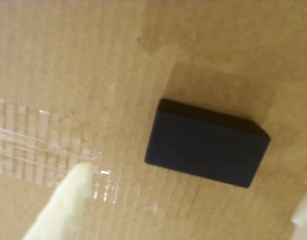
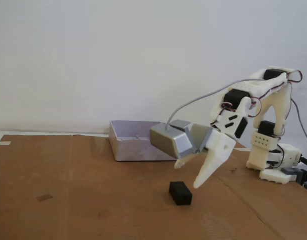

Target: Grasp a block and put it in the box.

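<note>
The end effector (image 2: 190, 173) hangs open above the bench (image 2: 83, 200), its two pale fingers spread apart with nothing between them. In the fixed view one long finger (image 2: 212, 162) slants down to the left and ends just above and right of the block (image 2: 180, 193); the shorter finger pokes out left under the grey camera module (image 2: 172, 140) mounted on the wrist. The block lies flat on the brown cardboard surface, near the front centre, untouched by either finger.

In the wrist view the block (image 1: 206, 147) sits right of centre, a dark rectangle turned slightly askew, between the fingertips (image 1: 76, 187) that enter from the lower corners and farther up the frame than both. A strip of clear tape (image 1: 38, 150) crosses the cardboard at left.

The box (image 2: 131, 145) stands farther back on the bench, left of the arm's base (image 2: 273, 165) and behind the camera module, well apart from the block. A grey cable (image 2: 203, 97) arcs from the module to the arm.
</note>
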You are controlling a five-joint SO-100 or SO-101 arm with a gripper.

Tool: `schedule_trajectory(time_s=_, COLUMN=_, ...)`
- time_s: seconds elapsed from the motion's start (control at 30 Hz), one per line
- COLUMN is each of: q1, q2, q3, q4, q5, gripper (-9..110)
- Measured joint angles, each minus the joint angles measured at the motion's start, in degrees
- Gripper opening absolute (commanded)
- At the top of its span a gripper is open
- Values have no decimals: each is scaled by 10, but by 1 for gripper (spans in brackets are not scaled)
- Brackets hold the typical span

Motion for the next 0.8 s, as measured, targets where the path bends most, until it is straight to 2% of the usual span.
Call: schedule_trajectory(time_s=0.8, q1=0, q2=-63, q3=-15, q4=0, q5=0, gripper=59)
